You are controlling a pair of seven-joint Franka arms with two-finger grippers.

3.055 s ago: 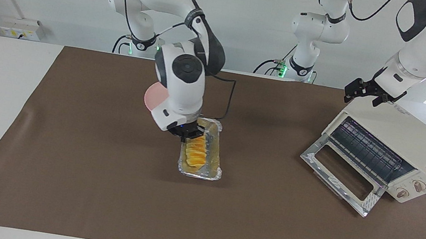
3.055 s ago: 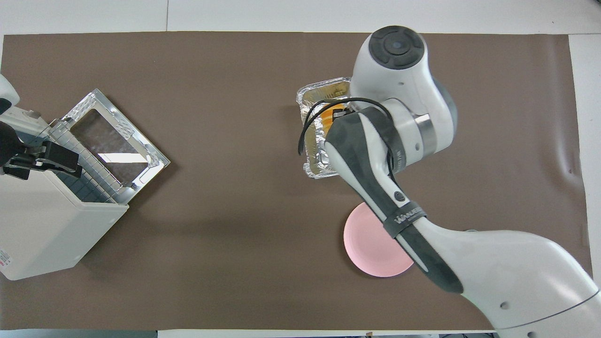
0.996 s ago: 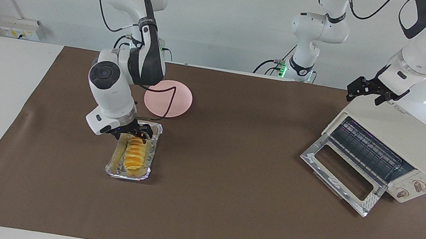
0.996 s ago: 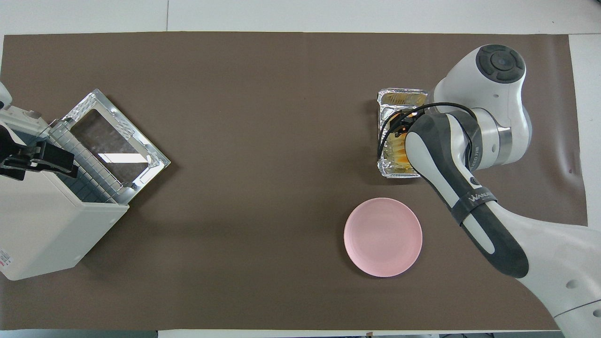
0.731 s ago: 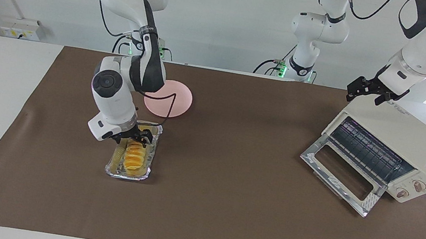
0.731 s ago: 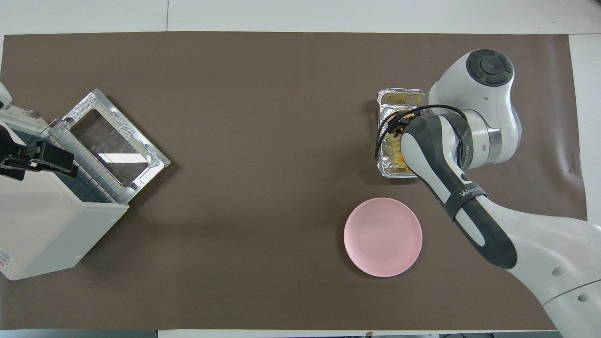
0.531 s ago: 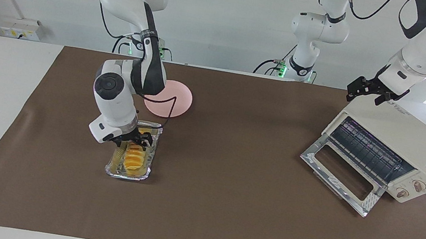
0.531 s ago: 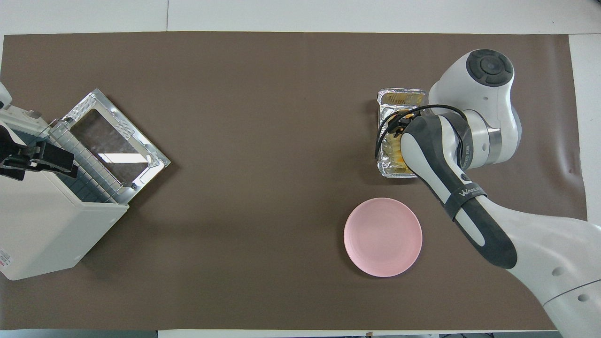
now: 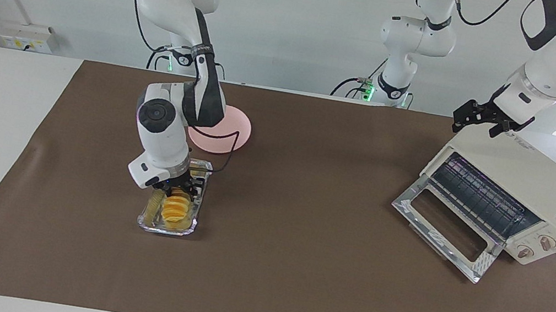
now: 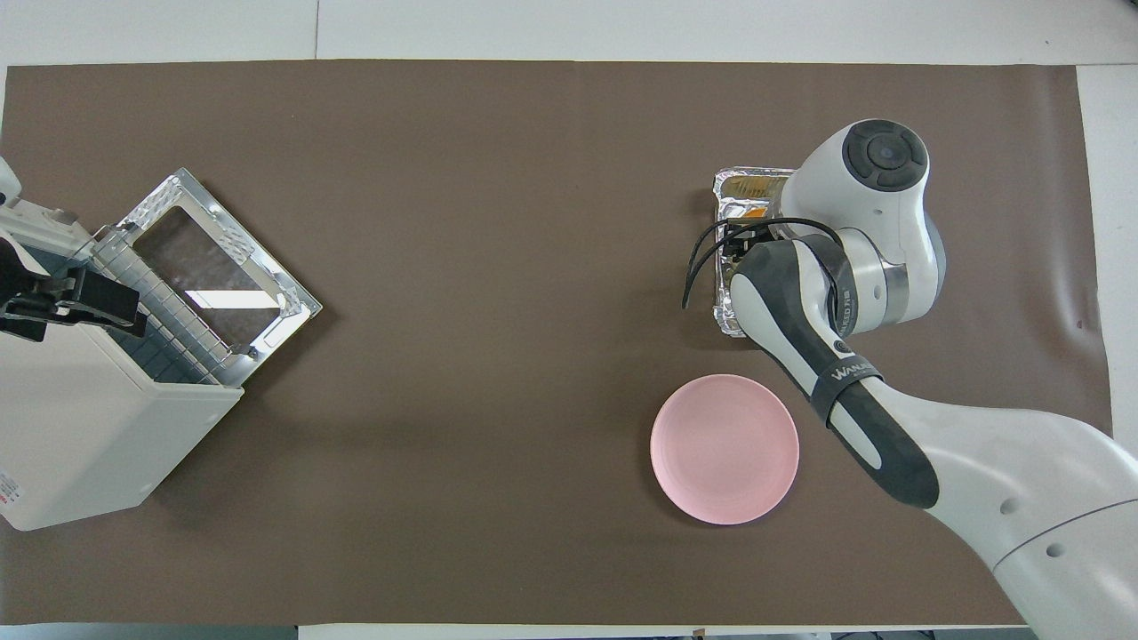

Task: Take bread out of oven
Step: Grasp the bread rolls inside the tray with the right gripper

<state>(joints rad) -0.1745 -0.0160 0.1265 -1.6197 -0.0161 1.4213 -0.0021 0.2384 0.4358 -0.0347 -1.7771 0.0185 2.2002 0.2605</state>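
One small loaf, the bread [image 9: 175,208], lies in a shiny foil tray [image 9: 151,223] on the brown mat [image 9: 293,270], at the right arm's end of the table. It is already out of the oven [image 9: 513,201], which sits well apart at the left arm's end with its door down.

The right gripper [image 9: 178,185] is down right over the end of the bread that is nearer to the robots. The bread's long side runs away from the robots, so the fingers would have to squeeze it across its short way. They look like they sit on each side of the loaf, but I cannot tell if they have hold of it yet, since the wrist hides them from above. A pink plate [image 10: 725,449] waits just beside the tray, nearer to the robots.

The left gripper [image 9: 479,120] waits wide open over the top of the oven, holding nothing. The right arm is the one for this job.
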